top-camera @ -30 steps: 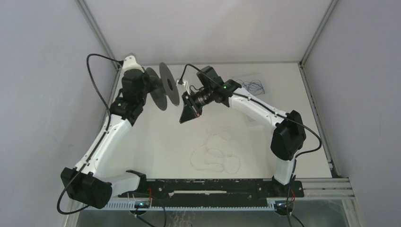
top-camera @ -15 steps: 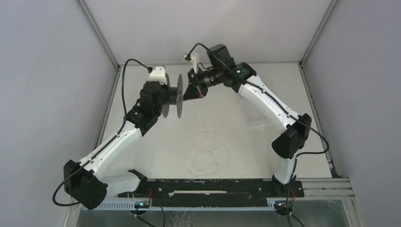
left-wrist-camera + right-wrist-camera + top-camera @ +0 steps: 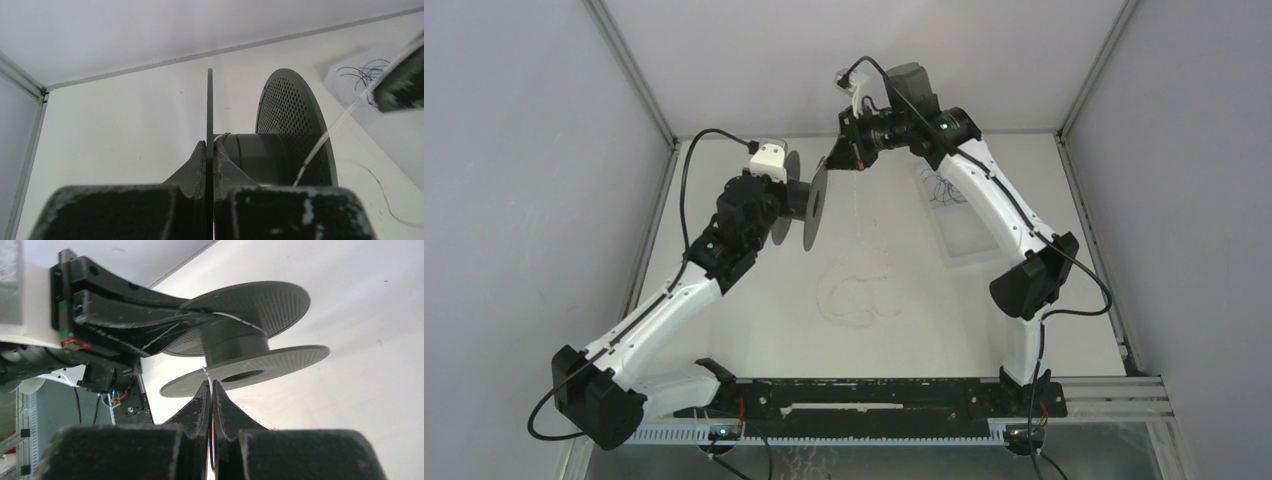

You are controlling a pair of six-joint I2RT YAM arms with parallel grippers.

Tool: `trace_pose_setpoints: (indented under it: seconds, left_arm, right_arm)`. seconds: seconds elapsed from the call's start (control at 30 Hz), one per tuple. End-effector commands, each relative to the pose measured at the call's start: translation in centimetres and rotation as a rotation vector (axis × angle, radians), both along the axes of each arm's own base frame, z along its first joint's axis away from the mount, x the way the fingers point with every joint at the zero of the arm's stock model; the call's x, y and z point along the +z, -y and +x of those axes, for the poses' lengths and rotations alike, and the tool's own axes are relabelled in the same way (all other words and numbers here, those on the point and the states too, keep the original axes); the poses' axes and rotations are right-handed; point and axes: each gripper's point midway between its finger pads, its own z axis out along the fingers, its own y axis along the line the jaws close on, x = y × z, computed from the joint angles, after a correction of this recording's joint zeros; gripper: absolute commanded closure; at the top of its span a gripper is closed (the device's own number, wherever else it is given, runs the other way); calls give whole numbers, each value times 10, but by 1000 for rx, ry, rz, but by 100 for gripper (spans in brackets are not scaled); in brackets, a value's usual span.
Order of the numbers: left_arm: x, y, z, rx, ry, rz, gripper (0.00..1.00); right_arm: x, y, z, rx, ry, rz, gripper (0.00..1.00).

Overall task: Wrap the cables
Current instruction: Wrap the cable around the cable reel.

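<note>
White table (image 3: 754, 300) carries the loose cable (image 3: 856, 298) loops; our left fingers (image 3: 192, 167) clench the spool (image 3: 292, 120) rim, right fingers (image 3: 200, 402) pinch the cable. We should hold it taut, feeding onto the hub.

The spool (image 3: 295, 125) is matt dark-grey plastic with finely perforated flanges. The cable (image 3: 325, 138) looks smooth, whitish and translucent. The table (image 3: 754, 320) is matt white.

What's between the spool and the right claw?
A thin whitish cable runs from the spool to the right gripper. The left wrist view shows it best.
</note>
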Motion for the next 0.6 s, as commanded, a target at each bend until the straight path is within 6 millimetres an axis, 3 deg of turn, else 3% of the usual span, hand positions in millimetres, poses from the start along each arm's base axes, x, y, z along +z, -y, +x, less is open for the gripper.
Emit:
trace_pose_setpoints:
  seconds: [0.0, 0.23, 0.57]
  left_arm:
    - [11, 7, -11, -84, 38, 10, 100]
    - [22, 13, -19, -123, 34, -37, 100]
    - [46, 18, -28, -208, 18, -128, 100]
  right_arm:
    - [25, 9, 27, -70, 79, 46, 93]
    - [5, 24, 55, -116, 65, 25, 91]
    - [-53, 40, 68, -134, 5, -41, 89]
